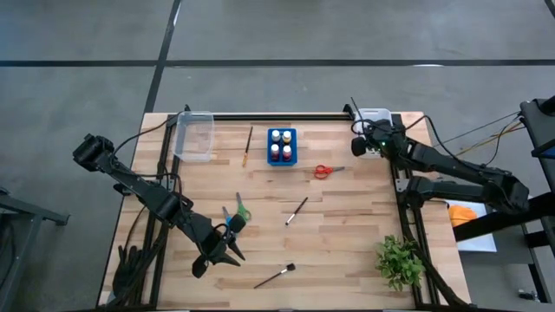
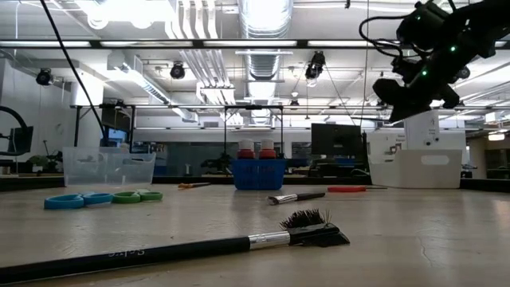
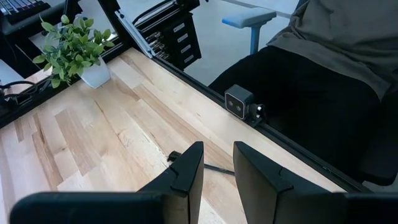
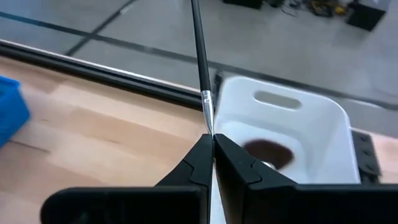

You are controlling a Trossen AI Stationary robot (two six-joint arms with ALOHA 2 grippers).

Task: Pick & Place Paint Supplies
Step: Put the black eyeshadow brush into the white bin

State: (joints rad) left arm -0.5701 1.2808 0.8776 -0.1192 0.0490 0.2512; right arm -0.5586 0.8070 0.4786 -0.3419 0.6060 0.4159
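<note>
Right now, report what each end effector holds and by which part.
Right end effector: shut on a thin dark-handled paintbrush, pinched just below its silver ferrule, above the white bin. Left end effector: holds nothing.

A black-handled brush (image 2: 171, 251) runs out of the low view's left edge, its handle lettering too blurred to read. In the left wrist view, a seated person (image 3: 336, 81) is cut off above the torso, and a dark brush (image 3: 214, 167) lies mostly hidden behind the left gripper's fingers (image 3: 186, 171). The paint bottles' (image 1: 281, 145) labels are too small to read from above.
</note>
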